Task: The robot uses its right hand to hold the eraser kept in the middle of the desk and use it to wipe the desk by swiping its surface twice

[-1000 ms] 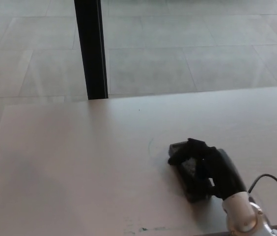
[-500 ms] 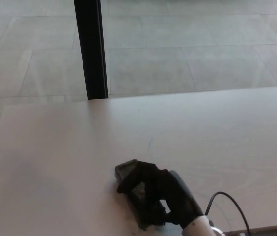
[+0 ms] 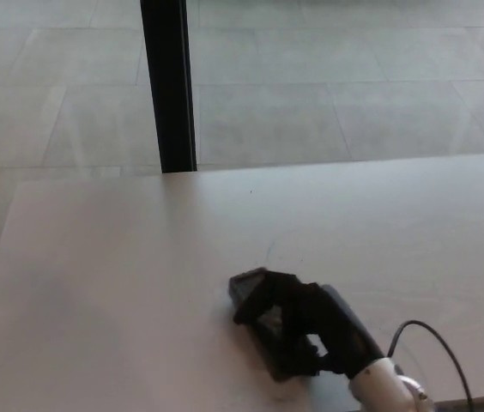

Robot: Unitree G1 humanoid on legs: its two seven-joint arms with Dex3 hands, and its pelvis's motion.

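A dark block eraser (image 3: pixel 251 289) lies flat on the pale desk (image 3: pixel 139 257), near the front and slightly right of the middle. My right hand (image 3: pixel 298 322) is shut on the eraser, its black fingers wrapped over the top, so the far left end of the eraser, its long left side and a patch between the fingers show. The forearm comes in from the bottom right with a white wrist cuff (image 3: pixel 384 384) and a black cable (image 3: pixel 431 343). My left hand is out of the picture.
A black post (image 3: pixel 170 86) stands upright behind the desk's far edge, left of centre. Grey tiled floor (image 3: pixel 353 77) lies beyond the desk. A faint pen mark (image 3: pixel 269 251) shows on the desk just behind the eraser.
My right hand first swept the eraser to the left and toward the front edge, and since then it has come part of the way back to the right. The camera shifted slightly.
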